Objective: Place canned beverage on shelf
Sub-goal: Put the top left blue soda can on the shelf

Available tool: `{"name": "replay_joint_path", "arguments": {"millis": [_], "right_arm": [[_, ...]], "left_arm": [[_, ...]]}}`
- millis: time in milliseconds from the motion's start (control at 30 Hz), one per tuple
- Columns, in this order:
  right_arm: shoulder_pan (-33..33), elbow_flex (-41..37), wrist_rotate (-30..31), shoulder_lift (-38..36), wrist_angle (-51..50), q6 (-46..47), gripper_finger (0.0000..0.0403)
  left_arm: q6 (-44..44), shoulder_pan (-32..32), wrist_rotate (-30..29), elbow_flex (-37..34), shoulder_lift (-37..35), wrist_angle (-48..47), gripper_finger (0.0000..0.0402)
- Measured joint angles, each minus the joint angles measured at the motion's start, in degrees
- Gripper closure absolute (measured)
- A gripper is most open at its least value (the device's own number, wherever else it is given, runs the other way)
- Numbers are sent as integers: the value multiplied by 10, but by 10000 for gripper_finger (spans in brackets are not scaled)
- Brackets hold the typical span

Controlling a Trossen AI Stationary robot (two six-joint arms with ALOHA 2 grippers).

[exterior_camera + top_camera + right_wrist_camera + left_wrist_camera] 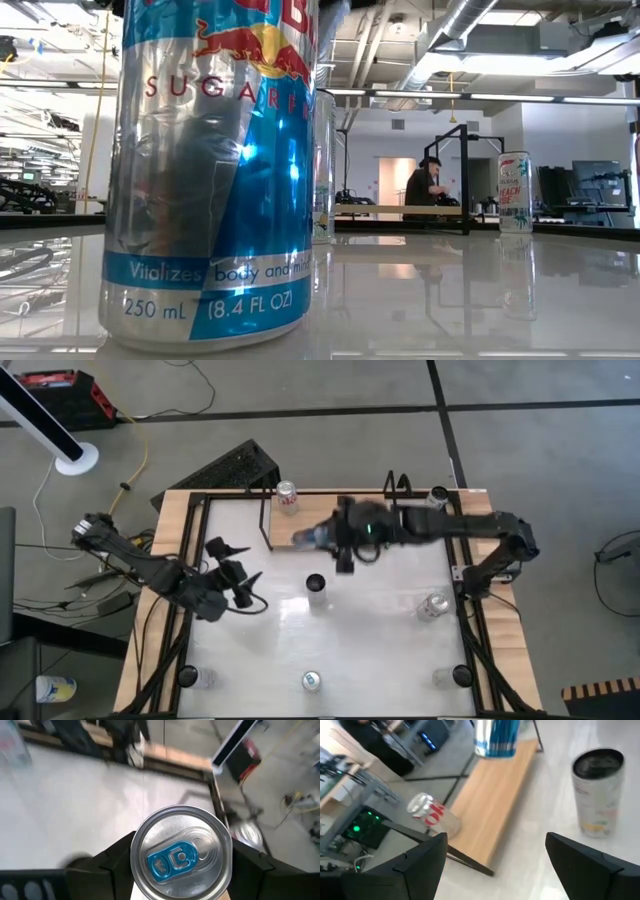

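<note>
Holding a blue-and-silver can [181, 854] with a blue pull tab, the right gripper [322, 537] hangs over the shelf [283, 532]; right wrist view shows the fingers clamped on both sides of the can just under its lid. High view puts the can [306, 538] above the light-wood board near the back edge of the table [380, 640]. Left wrist view catches its blue striped bottom [496, 739] above the board [492, 805]; touching or just clear, cannot tell.

Key relation: can hangs tilted above the board's front edge, so the move left looks like further right and back, turning the can upright, then release. Board's long axis runs left-right along the table's back edge; a red-and-white can [287, 495] already stands at its left end, so the free wood lies to that can's right, reaching past where the held can hangs. Right arm is the one on the job.

Left gripper [238, 575] is over the left side of the table, fingers spread wide, nothing between them, pointed toward the shelf.

View differences: the left wrist view alone shows the can bottom against the board, plus a dark-topped can [598, 792] standing on the white top beside the shelf. Low view is mostly blocked by a Red Bull Sugarfree can [210, 170] right at the lens; a person [425, 185] shows far behind.
</note>
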Motion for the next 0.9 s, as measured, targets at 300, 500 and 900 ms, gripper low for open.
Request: {"name": "replay_joint_path", "arguments": {"millis": [300,500,900], "right_arm": [[-198,49,-178,73,-60,-131,147],[-266,177,-256,177,-184,-213,147],[-301,270,-269,276,-386,-244,147]], "left_arm": [[225,31,66,-206,-167,344,116],[342,117,223,-256,-251,467,138],[301,194,283,-257,-279,436,145]]}}
